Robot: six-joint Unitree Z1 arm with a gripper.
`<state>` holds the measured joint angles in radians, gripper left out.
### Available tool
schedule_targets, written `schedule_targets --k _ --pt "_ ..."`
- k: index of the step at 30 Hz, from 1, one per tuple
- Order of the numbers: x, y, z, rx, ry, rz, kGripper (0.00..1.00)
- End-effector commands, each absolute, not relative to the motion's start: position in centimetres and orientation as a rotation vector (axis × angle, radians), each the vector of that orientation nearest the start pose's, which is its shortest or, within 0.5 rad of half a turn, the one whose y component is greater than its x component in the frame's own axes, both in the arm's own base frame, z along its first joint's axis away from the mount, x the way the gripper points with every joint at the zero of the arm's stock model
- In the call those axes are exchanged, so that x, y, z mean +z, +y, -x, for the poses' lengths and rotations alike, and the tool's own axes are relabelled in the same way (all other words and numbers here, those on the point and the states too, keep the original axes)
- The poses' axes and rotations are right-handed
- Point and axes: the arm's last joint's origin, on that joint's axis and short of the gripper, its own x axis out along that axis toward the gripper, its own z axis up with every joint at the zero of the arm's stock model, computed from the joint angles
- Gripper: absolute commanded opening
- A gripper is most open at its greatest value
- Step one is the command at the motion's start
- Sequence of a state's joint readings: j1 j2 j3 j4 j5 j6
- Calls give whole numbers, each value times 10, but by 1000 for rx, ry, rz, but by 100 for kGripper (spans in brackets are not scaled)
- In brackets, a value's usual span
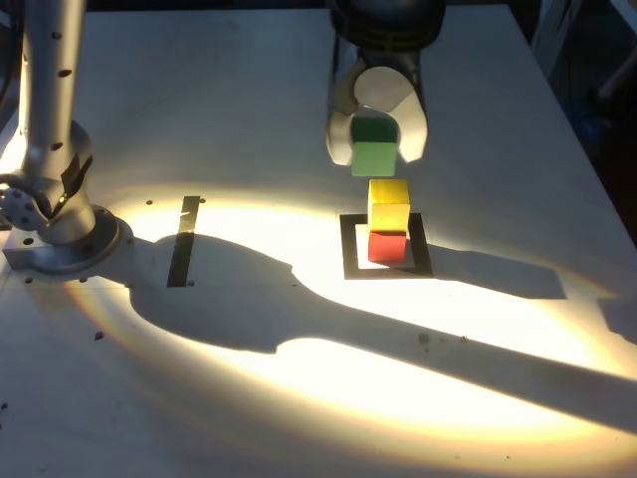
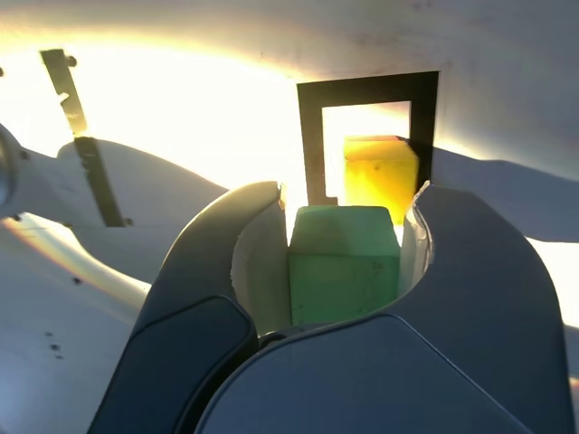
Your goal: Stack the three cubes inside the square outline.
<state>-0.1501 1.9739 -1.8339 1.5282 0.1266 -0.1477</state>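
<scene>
From my station the exterior view gives me a pale table (image 1: 299, 418) with a bright pool of light across its middle and long dark shadows running toward the near right. Nearest of the task things is the square outline (image 1: 386, 272), black tape with a pale centre, lying right of centre. Inside it sits the red cube (image 1: 387, 247), and the yellow cube (image 1: 388, 204) rests squarely on top of it, so two are stacked within the frame. On the exterior view's left, level with the outline and well apart from it, I see a straight black tape strip (image 1: 185, 242), and beyond that, at the left edge, the arm's metal base (image 1: 55, 214) with its column rising out of frame.

Farther back and above the stack hangs the gripper (image 1: 376, 144). Its two pale jaws are closed narrowly on the green cube (image 1: 374, 157), which is held in the air just above the yellow cube, not touching it as far as I can tell.

In the wrist view I see the green cube (image 2: 344, 262) clamped between the fingers (image 2: 258, 271), with the yellow cube (image 2: 380, 172) and the square outline (image 2: 312, 145) beyond it.
</scene>
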Motion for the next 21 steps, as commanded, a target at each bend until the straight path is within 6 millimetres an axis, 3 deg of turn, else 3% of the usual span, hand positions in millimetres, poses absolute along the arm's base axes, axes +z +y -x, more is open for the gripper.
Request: schedule_targets --k 1,21 --pt "330 -44 -350 112 1654 -101 11" --pt "305 -36 -362 149 1666 -39 14"
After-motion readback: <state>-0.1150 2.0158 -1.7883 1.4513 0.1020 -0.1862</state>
